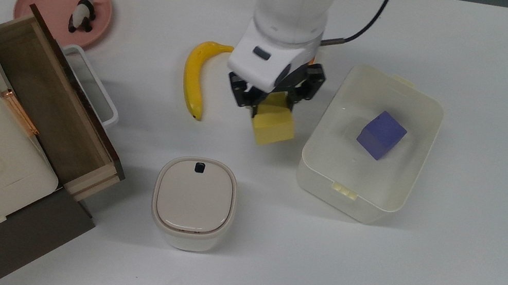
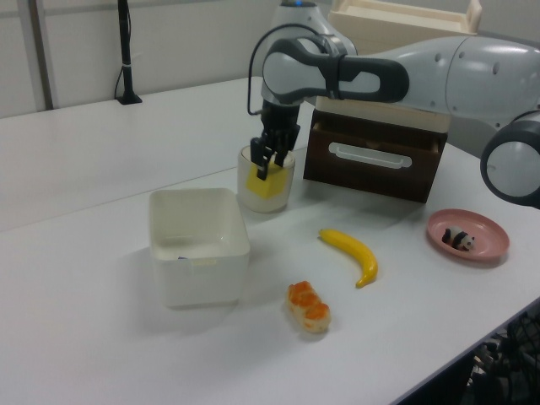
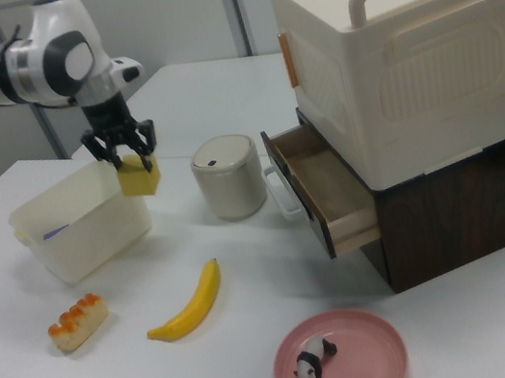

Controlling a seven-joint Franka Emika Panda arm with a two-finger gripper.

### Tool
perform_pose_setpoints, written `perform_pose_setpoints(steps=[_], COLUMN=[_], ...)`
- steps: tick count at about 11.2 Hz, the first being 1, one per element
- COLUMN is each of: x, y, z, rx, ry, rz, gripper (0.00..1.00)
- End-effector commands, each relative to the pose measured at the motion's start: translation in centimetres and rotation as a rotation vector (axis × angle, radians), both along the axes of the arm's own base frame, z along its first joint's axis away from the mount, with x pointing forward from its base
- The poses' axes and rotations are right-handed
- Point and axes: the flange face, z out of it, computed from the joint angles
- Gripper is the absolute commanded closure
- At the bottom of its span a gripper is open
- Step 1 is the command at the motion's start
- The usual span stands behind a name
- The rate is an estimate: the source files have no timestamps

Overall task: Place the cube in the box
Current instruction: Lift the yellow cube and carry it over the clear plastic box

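Top view, left to right: banana (image 1: 194, 77) on tabletop (image 1: 444, 280); gripper (image 1: 269, 101) clenched on the yellow cube (image 1: 275, 124), lifted off the tabletop, just beside the box (image 1: 407, 190); purple cube (image 1: 381, 134) inside the box.

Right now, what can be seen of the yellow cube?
The cube is a plain matte yellow block with sharp edges and no markings. The gripper is shut on its upper part, holding it in the air above the table, tilted rather than square. In the top view it hangs between the banana and the box, beside the box's near wall, not yet over it. Nothing else touches it.
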Motion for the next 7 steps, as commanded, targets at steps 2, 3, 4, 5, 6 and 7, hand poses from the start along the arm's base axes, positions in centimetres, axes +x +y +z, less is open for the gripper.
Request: perform_pose_setpoints(steps=[2,3,4,5,6,7], x=[-2.1,-2.8,-3.3,-3.7,-3.8,-3.7], y=[8.8,10.9,12.5,13.7,15.0,15.4], z=[1.9,1.9,1.7,1.2,-0.2,0.0], rx=[0.036,0.039,0.041,0.038,0.033,0.046], ry=[-0.012,-0.01,-0.006,0.0,0.017,-0.006], rz=[-0.064,-0.067,-0.064,-0.059,-0.065,-0.098], gripper=[0.95,0.95,0.89,0.84,0.68,0.15])
